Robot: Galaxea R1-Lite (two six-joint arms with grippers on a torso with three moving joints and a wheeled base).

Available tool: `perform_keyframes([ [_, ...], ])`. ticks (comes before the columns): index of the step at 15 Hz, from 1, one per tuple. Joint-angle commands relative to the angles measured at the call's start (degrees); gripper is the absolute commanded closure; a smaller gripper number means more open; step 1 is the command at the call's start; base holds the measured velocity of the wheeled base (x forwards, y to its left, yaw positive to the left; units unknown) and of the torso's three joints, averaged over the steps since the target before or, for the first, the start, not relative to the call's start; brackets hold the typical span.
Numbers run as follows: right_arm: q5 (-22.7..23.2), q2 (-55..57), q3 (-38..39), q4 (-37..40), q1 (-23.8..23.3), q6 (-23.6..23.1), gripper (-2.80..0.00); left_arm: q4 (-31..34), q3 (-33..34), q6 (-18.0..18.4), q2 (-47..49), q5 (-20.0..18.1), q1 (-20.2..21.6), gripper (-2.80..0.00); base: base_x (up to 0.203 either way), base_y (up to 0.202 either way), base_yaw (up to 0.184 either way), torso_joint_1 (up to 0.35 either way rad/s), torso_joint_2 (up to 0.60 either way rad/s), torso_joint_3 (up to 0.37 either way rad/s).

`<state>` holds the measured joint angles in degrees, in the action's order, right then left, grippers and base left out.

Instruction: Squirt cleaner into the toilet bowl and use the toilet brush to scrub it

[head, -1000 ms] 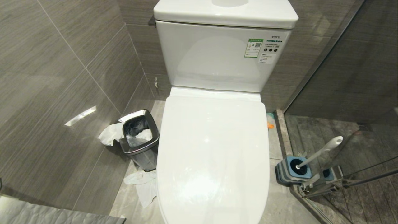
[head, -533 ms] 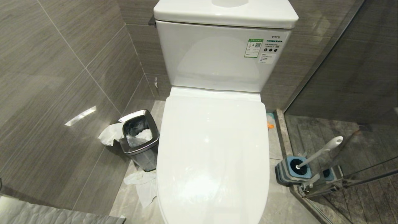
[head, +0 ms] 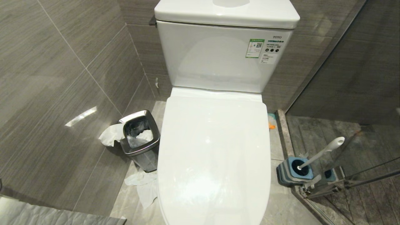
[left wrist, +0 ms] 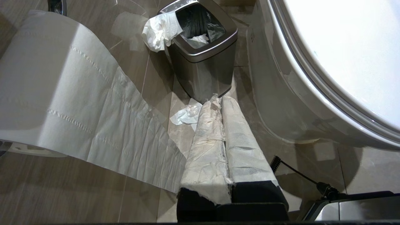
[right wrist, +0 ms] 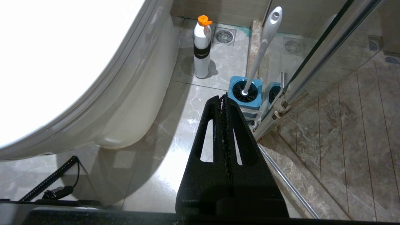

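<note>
The toilet [head: 214, 156] has its lid down, so the bowl and any cleaner in it are hidden; its front edge runs off the bottom of the head view and the tank top is cut off above. Neither arm shows in the head view. The left claw [left wrist: 219, 100], seen only from its wrist, hangs low beside the toilet's left flank with its paper-wrapped fingers [left wrist: 206, 147] pressed together and nothing between them; it points toward the steel bin [left wrist: 201, 59], which has tissue [left wrist: 161, 28] draped over its rim and a crumpled piece [left wrist: 187, 114] on the floor at its foot. A hanging sheet of toilet paper [left wrist: 81, 103] covers much of that view's side. The right claw [right wrist: 222, 98], also fully closed and empty, hangs on the toilet's right side. Just beyond its tip the brush [right wrist: 264, 47] stands in its blue holder [right wrist: 245, 93], handle leaning toward the glass shower door [right wrist: 325, 56], whose metal frame touches the holder's side. A white bottle [right wrist: 201, 47] with an orange cap stands on the floor between toilet and shower sill; in the head view only an orange speck of it shows. Floor lies open between toilet and holder; the bin crowds the gap on the left.
</note>
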<state>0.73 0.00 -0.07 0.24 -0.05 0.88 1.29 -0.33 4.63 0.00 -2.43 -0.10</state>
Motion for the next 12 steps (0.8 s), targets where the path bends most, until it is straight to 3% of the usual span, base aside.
perform_keyframes([
  [1,0.06,0.04,-0.01,0.02,-0.01,0.00,0.00,0.03,-0.02,0.03,0.09,-0.04,0.01,0.00,0.000,0.000,0.000,0.000,0.00,0.000],
  [12,0.06,0.09,-0.01,0.02,-0.04,0.00,0.00,0.03,-0.02,0.03,0.09,-0.04,0.01,0.00,0.000,0.000,0.000,0.000,0.00,0.000],
])
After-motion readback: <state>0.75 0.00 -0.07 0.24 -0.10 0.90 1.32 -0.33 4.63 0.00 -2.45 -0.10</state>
